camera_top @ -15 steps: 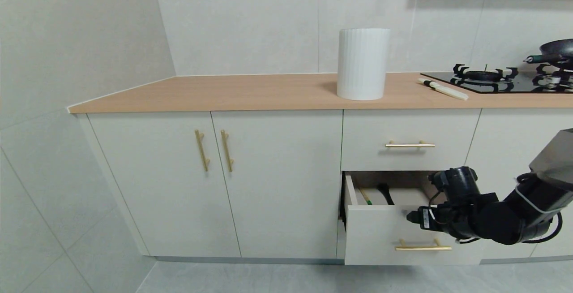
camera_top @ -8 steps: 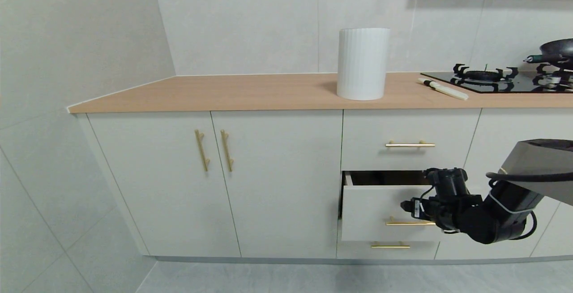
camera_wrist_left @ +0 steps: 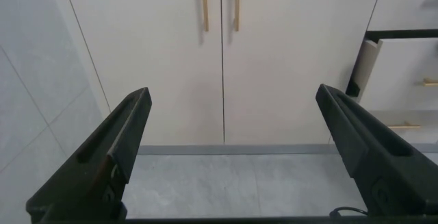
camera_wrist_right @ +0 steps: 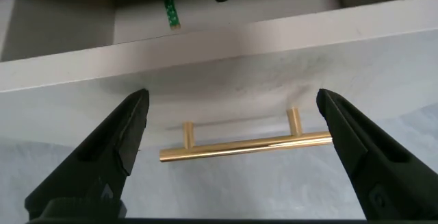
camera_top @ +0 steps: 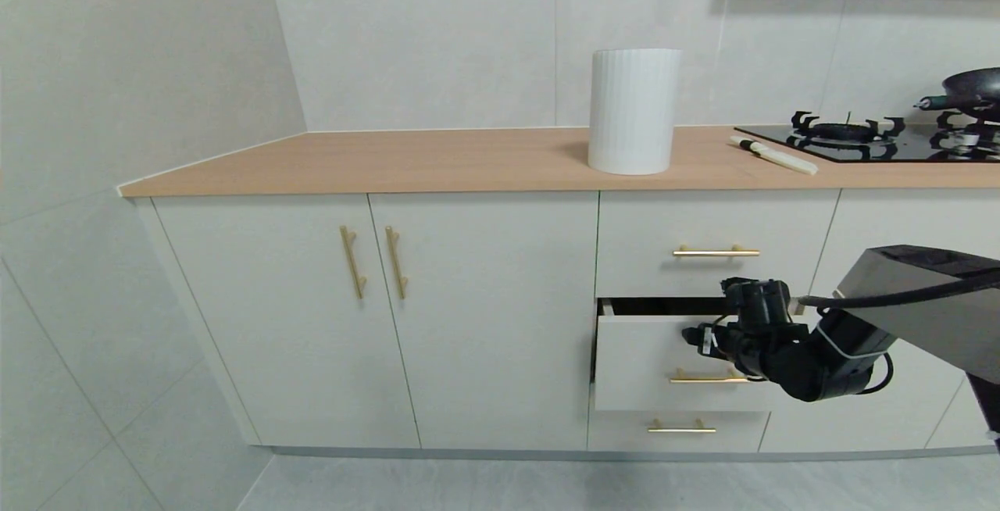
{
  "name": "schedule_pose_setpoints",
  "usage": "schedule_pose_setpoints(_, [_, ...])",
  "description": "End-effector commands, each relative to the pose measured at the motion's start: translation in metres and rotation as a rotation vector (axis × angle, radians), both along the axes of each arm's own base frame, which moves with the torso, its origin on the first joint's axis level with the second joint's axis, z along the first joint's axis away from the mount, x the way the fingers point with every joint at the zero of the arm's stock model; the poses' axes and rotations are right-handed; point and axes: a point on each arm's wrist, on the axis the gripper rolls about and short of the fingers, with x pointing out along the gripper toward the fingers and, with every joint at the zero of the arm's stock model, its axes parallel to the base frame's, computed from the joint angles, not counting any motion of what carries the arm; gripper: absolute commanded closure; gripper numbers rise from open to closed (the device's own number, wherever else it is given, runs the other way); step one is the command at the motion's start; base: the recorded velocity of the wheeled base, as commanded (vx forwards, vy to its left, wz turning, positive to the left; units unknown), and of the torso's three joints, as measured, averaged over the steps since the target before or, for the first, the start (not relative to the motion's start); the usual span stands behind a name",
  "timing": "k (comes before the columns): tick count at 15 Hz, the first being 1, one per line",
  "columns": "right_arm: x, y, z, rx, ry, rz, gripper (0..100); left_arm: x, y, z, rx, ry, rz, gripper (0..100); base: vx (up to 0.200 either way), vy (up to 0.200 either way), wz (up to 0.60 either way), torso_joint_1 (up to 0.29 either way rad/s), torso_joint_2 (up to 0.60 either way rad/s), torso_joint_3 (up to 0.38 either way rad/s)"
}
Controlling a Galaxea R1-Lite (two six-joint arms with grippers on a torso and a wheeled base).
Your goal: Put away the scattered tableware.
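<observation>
Your right gripper [camera_top: 694, 337], jaws spread and empty, faces the front of the slightly open drawer [camera_top: 637, 359], its horizontal handle [camera_wrist_right: 246, 146] just below the fingertips.

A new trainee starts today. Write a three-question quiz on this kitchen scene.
1. True or false: the middle drawer is fully shut.
2. What stands on the counter? A) white canister B) kettle C) bowl
3. Fill in: the ___ gripper faces the drawer's handle.

Key
1. False: a gap shows at its top.
2. A
3. right gripper
</observation>
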Motion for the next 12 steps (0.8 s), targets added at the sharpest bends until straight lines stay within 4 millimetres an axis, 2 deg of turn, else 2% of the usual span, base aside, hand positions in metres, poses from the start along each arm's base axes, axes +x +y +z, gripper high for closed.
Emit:
schedule_pose_setpoints(1, [0.006, 0.0, -0.01, 0.007, -0.005, -0.009, 0, 0.0, 0.0, 0.0, 0.0, -0.001, 0.0, 0, 0.0, 0.0, 0.0, 0.0, 0.0, 0.0])
schedule_pose_setpoints(6, [0.018, -0.01, -0.018, 0.019, -0.087, -0.038, 0, 0.0, 0.0, 0.0, 0.0, -0.001, 0.0, 0, 0.0, 0.0, 0.0, 0.0, 0.0, 0.0])
schedule_pose_setpoints(8, [0.031, -0.01, -0.021, 0.046, -0.131, -0.115, 0, 0.0, 0.0, 0.0, 0.0, -0.001, 0.0, 0, 0.0, 0.0, 0.0, 0.0, 0.0, 0.0])
schedule_pose_setpoints(12, [0.041, -0.011, -0.026, 0.06, -0.154, -0.136, 0, 0.0, 0.0, 0.0, 0.0, -0.001, 0.0, 0, 0.0, 0.0, 0.0, 0.0, 0.0, 0.0])
